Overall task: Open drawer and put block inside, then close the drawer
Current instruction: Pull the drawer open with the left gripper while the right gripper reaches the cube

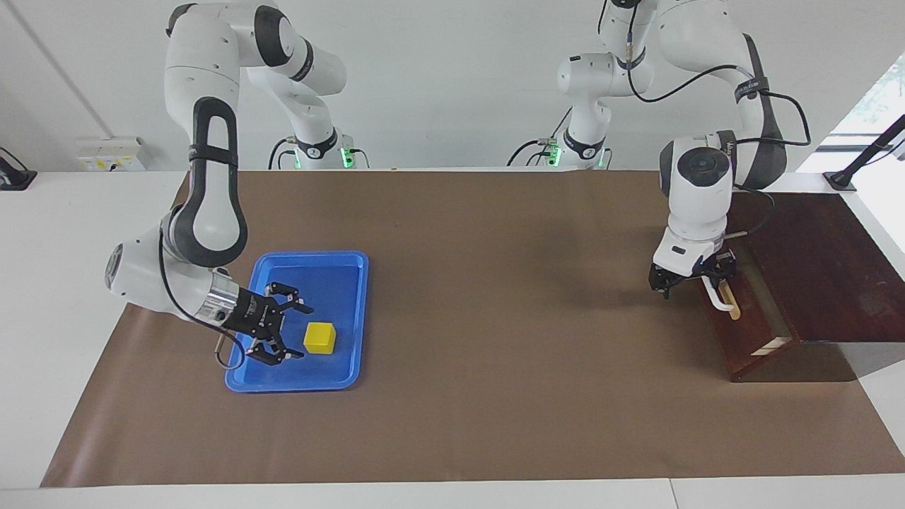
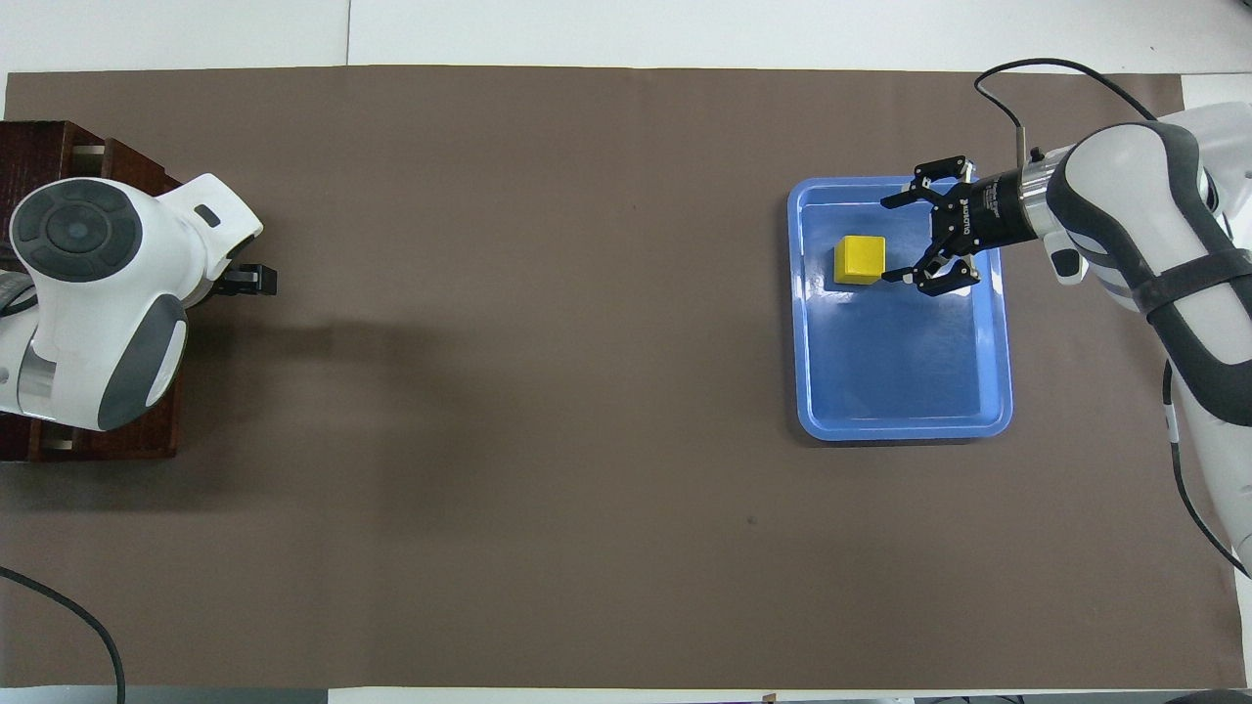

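The blue tray (image 1: 339, 367) is lying on the brown mat (image 1: 495, 396) toward the right arm's end of the bench, and it is serving as the landmark here. The block (image 1: 319, 338) is sitting inside the tray, on its floor, in the half of the tray farther from the robots. The right gripper (image 1: 291, 331) is reaching low over the tray from the side, its jaws standing wide open with the fingertips pointing at the block; the block is lying just beside the fingertips, not between them, and nothing is being gripped. Well apart from the tray, at the left arm's end of the bench, the drawer (image 1: 751, 332) is sitting in its dark wooden box (image 1: 834, 276), and it is showing a slice of pale wood at one corner, so it is looking slightly pulled out. The left gripper (image 1: 696, 279) is hanging at the drawer's front, right at the white handle (image 1: 717, 297), with its jaws spread open; whether they are touching the handle cannot be told.
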`<state>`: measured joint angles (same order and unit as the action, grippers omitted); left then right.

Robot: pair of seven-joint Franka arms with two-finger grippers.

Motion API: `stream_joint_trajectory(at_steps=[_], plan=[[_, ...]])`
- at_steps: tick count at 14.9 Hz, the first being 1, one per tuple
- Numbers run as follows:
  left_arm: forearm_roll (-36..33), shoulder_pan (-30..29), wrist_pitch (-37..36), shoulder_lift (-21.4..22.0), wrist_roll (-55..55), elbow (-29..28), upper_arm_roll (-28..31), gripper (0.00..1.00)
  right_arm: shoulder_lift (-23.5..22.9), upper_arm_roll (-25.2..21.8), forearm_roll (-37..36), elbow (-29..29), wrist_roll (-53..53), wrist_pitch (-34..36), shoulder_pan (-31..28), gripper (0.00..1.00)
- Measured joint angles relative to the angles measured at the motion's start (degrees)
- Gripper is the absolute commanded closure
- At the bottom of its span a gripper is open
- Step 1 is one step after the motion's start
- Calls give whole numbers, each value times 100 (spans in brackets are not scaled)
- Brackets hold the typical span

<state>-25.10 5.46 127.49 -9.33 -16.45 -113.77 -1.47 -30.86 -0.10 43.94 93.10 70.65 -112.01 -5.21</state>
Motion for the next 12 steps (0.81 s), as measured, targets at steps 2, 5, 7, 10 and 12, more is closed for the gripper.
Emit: stream_joint_trajectory(at_steps=[2, 5, 7, 10, 12], plan=[[-1, 157, 0, 0, -310, 0, -2, 0, 4, 1, 182, 174, -129, -158, -8, 0], [39, 394, 9, 0, -733, 3, 1, 0, 17, 10, 327, 391, -311, -355, -7, 0], [180, 550, 29, 0, -891, 15, 7, 0, 41, 12, 341, 486, -363, -415, 0, 0], [362, 770, 70, -1, -1150, 17, 7, 0, 86, 14, 475, 668, -541, -550, 12, 0], [489, 942, 86, -3, -1356, 20, 2, 0, 116, 14, 531, 783, -637, -609, 18, 0]])
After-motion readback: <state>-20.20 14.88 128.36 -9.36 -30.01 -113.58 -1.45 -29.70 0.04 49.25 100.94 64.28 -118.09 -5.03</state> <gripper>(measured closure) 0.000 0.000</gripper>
